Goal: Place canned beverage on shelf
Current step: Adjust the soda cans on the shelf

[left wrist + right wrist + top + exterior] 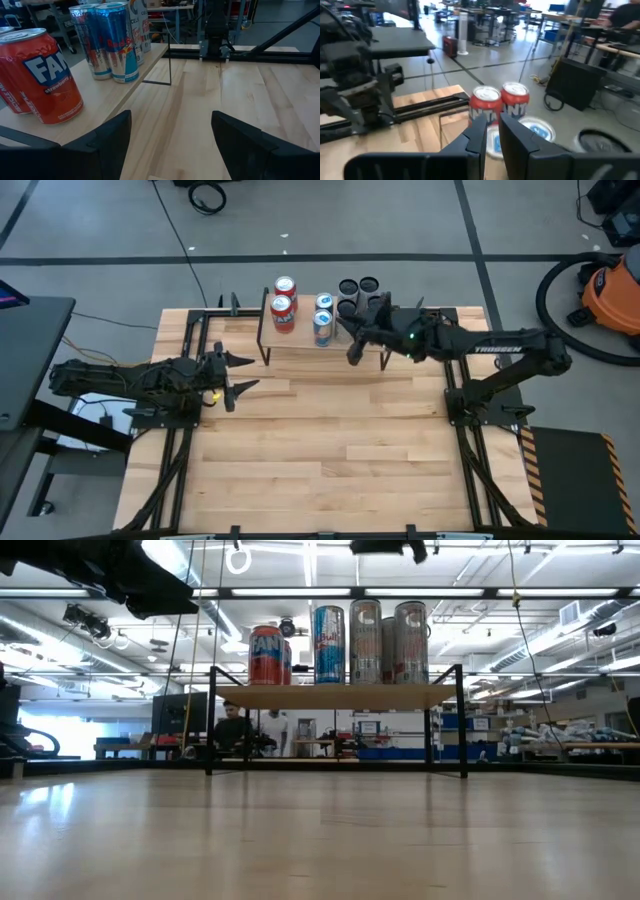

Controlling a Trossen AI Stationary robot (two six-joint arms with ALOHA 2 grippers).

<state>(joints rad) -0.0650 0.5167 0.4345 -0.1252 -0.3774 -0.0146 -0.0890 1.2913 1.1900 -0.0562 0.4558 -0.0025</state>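
Standing upright on the shelf [300,340] at the surface's [330,460] far edge are two red cans [284,302], blue cans [323,320] and dark cans [357,292]. Right tool [352,356], clenched empty, hovers beside them; left tool [245,373] is released.

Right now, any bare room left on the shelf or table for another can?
The shelf is crowded: red cans, blue cans and black cans fill most of it. Its left end is taken. The table in front, between left claw and right claw, is open.
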